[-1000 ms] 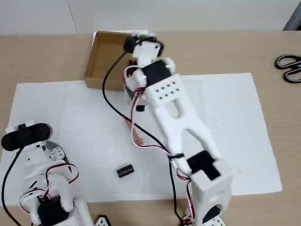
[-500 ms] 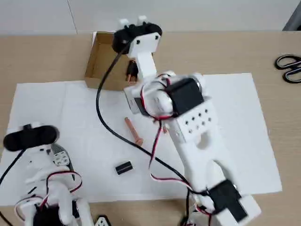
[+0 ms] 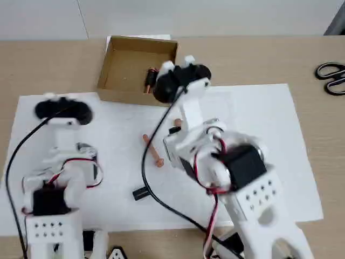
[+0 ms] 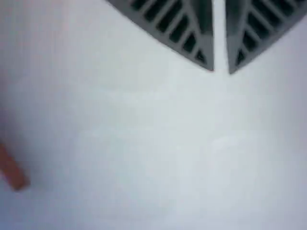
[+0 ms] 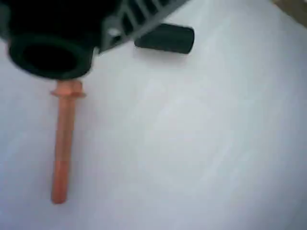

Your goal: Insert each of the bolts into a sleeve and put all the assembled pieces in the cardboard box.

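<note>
the left arm stands at the front left corner of the counter, over the left part of a white paper sheet that covers the middle of the counter. in the left wrist view the left gripper hangs over bare paper; its two grey ribbed fingers are set narrow, with only a thin slit between the tips and nothing held between them. the end of an orange bolt lies on the paper, well apart from those tips. in the high view this bolt lies loose on the sheet near the counter's centre, slanted, apart from any sleeve. a black sleeve lies on its side on the paper toward the front edge, near the bolt but not touching it. the cardboard box sits at the far edge of the counter, left of centre, with its near wall at the far edge of the paper. one assembled piece, an orange bolt seated in a black sleeve, lies inside the box against its near wall, right of the middle. the right arm runs from the front edge, right of centre, toward the middle of the sheet. in the right wrist view the right gripper is just beside the bolt's flanged head and near the black sleeve; whether it is spread or closed cannot be told. a pair of scissors lies on bare counter at the right edge, toward the far side.
</note>
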You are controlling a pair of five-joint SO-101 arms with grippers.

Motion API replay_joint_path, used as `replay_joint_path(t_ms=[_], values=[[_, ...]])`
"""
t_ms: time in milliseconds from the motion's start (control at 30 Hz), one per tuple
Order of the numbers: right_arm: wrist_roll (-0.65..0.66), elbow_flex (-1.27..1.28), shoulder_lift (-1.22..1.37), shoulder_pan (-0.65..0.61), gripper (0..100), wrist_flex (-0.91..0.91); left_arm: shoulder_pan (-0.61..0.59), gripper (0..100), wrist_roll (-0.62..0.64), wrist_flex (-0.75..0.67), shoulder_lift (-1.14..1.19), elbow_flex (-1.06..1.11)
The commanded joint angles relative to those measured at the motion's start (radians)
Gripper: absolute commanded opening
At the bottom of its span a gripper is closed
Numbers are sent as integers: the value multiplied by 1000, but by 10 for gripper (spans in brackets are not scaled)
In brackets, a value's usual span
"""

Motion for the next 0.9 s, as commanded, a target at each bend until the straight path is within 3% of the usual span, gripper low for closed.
replay_joint_path(t_ms=[0,367,633,867], values=[[3,152,-143,7,4,-111,64,6,0,-18,81,-97],[5,624,-503,271,4,-409,206,6,21,132,347,-317],[9,806,-750,358,4,-424,233,6,410,97,574,-513],[9,970,-986,441,4,-424,511,6,433,95,813,-648]])
